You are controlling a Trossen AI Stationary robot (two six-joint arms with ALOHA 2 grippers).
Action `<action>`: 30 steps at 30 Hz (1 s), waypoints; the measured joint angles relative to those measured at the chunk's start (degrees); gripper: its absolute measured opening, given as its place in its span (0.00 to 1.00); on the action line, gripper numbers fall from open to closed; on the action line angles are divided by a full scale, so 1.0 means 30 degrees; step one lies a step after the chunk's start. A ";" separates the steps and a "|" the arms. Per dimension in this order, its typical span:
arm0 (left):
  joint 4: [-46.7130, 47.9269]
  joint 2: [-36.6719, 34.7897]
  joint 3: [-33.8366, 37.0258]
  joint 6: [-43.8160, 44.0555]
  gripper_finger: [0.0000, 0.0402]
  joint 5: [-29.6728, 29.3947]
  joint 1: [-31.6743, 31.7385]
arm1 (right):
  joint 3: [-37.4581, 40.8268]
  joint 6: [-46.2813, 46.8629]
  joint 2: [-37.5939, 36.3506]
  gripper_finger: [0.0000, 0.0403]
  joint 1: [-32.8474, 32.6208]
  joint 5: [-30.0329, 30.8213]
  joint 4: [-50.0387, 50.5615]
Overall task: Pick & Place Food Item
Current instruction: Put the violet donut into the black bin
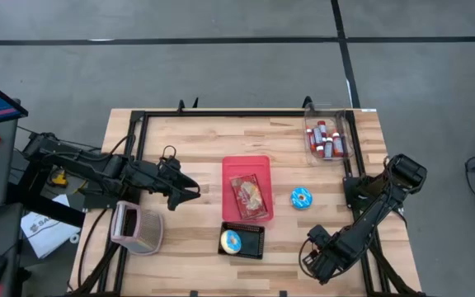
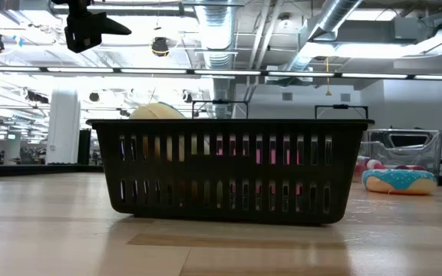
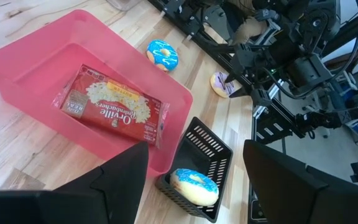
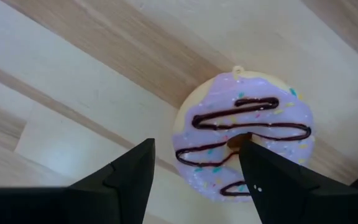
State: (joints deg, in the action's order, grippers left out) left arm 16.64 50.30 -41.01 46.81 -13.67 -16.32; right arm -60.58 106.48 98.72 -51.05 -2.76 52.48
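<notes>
The right pincer [image 1: 318, 262] points straight down near the near right corner of the tabletop [image 1: 196, 140], its fingers spread and empty over a purple-iced donut [image 4: 244, 146] with dark chocolate stripes. From above the arm hides that donut entirely; the right wrist view shows it lying flat on the wood, with one finger [image 4: 272, 180] covering part of its icing and of its lower edge. Whether that finger touches it cannot be told.

The left pincer [image 1: 190, 191] hangs above the tabletop left of the pink bin [image 1: 246, 163], partly open and holding nothing. The bin holds a popcorn packet [image 3: 114, 112]. Just near of it, the black basket [image 1: 243, 240] contains a blue-iced donut [image 3: 194, 185]; in the low view the donut shows above the basket's rim. Another blue donut [image 1: 301, 198] lies on the tabletop right of the bin.
</notes>
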 joint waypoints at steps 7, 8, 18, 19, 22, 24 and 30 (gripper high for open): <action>0.0000 0.0005 -0.0007 0.0007 0.65 0.0000 0.0000 | 0.0000 0.0000 0.0000 0.56 -0.0014 0.0006 -0.0320; 0.0000 0.0000 -0.0007 0.0007 0.65 0.0007 0.0000 | 0.0000 0.0000 0.0000 0.56 -0.0024 0.0007 -0.0316; -0.0007 0.0000 -0.0007 0.0007 0.65 0.0287 0.0000 | 0.1217 0.0032 -0.0022 0.56 -0.0101 -0.0339 -0.2358; -0.0015 0.0000 -0.0007 0.0013 0.65 0.0381 0.0000 | 0.1217 0.0025 -0.0022 0.56 -0.0090 -0.0346 -0.2256; -0.0015 0.0000 -0.0007 0.0022 0.65 0.0530 0.0000 | 0.1224 0.0015 -0.0022 0.56 -0.0058 -0.0409 -0.1914; -0.0015 0.0000 -0.0007 0.0044 0.65 0.0539 0.0000 | 0.1224 0.0007 -0.0022 0.56 -0.0072 -0.0417 -0.1536; -0.0015 0.0000 -0.0007 0.0051 0.65 0.0534 0.0000 | 0.1231 0.0008 -0.0015 0.56 -0.0101 -0.0259 -0.1501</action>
State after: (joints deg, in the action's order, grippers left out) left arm 16.60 50.30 -41.04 46.96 -12.07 -16.32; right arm -56.88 106.50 98.67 -51.35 -3.54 47.98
